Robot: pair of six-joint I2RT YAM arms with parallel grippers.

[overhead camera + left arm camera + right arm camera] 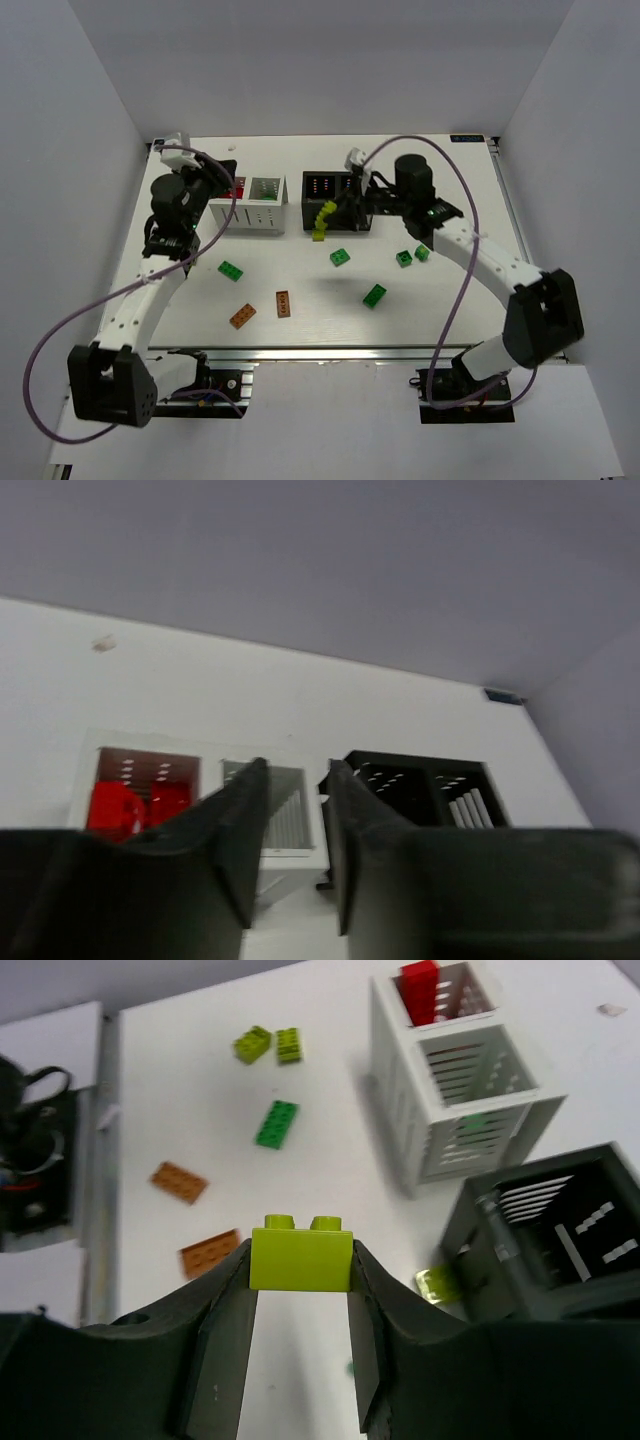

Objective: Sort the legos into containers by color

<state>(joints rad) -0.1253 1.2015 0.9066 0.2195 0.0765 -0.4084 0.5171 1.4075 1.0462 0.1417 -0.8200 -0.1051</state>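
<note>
With the black container point(545, 1225) cut off at the frame edge and too dark inside to read, the right pincer point(300, 1252) clamps a two-stud yellow-green lego point(300, 1265) just beside it over the counter point(200, 1090), while the left pincer point(298, 770) hangs a slit apart, empty.

Bright, even overhead light; soft shadows; blurred near wrist-view foregrounds.
</note>
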